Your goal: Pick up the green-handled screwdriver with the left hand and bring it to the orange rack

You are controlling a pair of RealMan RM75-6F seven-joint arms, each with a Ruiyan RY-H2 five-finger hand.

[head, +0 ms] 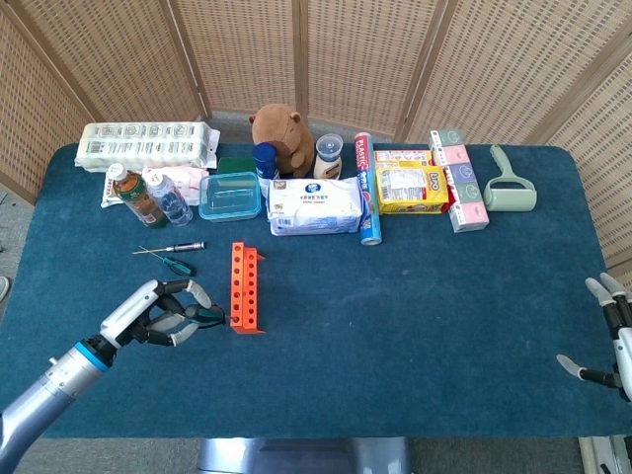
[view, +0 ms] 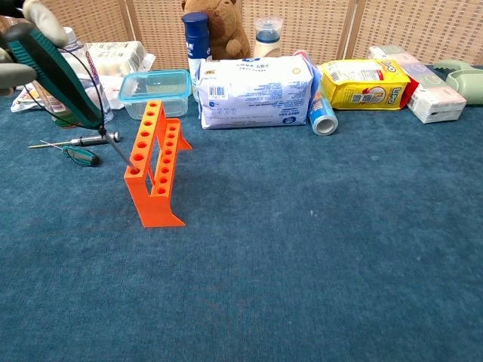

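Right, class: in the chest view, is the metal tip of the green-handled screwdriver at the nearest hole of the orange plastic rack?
Yes: the green-handled screwdriver, gripped by the left hand, slants down with its tip at the orange rack's nearest top hole.

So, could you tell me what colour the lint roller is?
Pale green lint roller, clearest in the head view.

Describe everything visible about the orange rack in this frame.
The orange rack looks like bright moulded plastic: two parallel rows of round holes on stepped tiers, with flat feet at the ends. It stands upright on the blue table, in front of the clear container. The tip of the green-handled screwdriver, held by the left hand, meets its nearest hole.
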